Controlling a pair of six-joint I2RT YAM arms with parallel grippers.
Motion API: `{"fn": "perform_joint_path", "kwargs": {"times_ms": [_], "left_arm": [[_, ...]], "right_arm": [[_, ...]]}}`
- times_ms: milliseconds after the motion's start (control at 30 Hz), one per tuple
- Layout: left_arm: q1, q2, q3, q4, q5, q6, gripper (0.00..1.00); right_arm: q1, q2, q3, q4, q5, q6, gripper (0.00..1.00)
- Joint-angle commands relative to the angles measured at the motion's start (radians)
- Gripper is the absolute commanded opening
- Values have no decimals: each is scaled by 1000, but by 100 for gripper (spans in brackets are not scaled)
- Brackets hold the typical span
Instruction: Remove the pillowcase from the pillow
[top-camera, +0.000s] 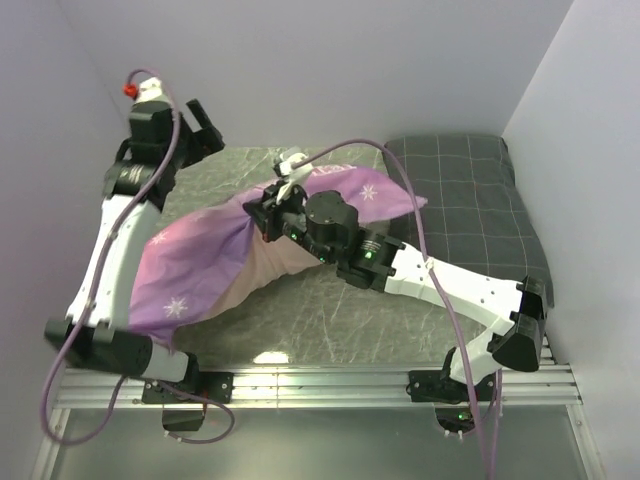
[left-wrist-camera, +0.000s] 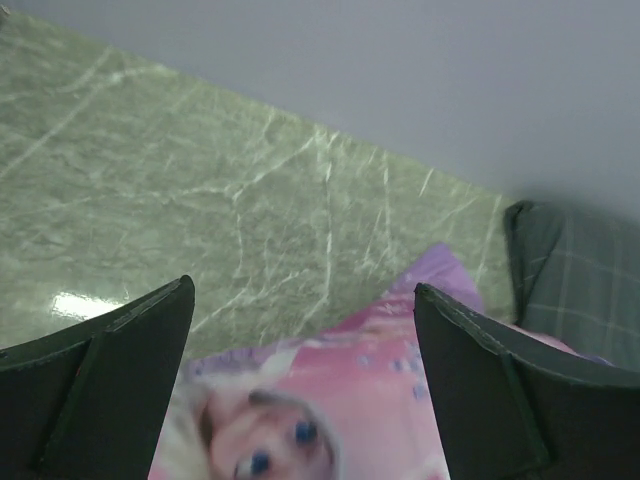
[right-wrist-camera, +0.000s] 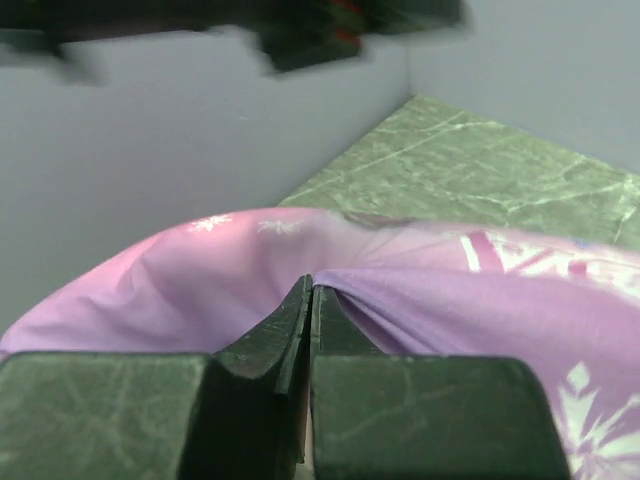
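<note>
The pillowcase (left-wrist-camera: 350, 400) print is cut off by the lower edge; a dark shape (right-wrist-camera: 300, 30), perhaps an arm, is blurred.

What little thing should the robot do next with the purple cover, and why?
Probably lift the right gripper a little, pulling the pillowcase up with it. It is shut on a fold of the purple cloth, so that grip looks ready to pull. The left gripper is open above the table and holds nothing, so it cannot help yet.

The top camera looks down from above the near edge over the whole table (top-camera: 330, 310). The left wrist camera stands off, facing right; the right one sits close. All share the pillowcase (top-camera: 190, 270).
</note>
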Motion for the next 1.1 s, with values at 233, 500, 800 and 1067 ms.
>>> {"fn": "perform_joint_path", "kwargs": {"times_ms": [233,500,800,1067], "left_arm": [[-1,162,152,-114,114,64,95],[-1,159,368,-201,93,70,98],[1,137,588,-272,78,55,99],[-65,-113,151,-106,151,-27,99]], "right_arm": [[132,-36,340,62,203,-211,0],[75,60,432,-60,194,-163,0],[-234,346,306,-28,-135,184,0],[-352,654,591,-204,-303,230,29]]}}
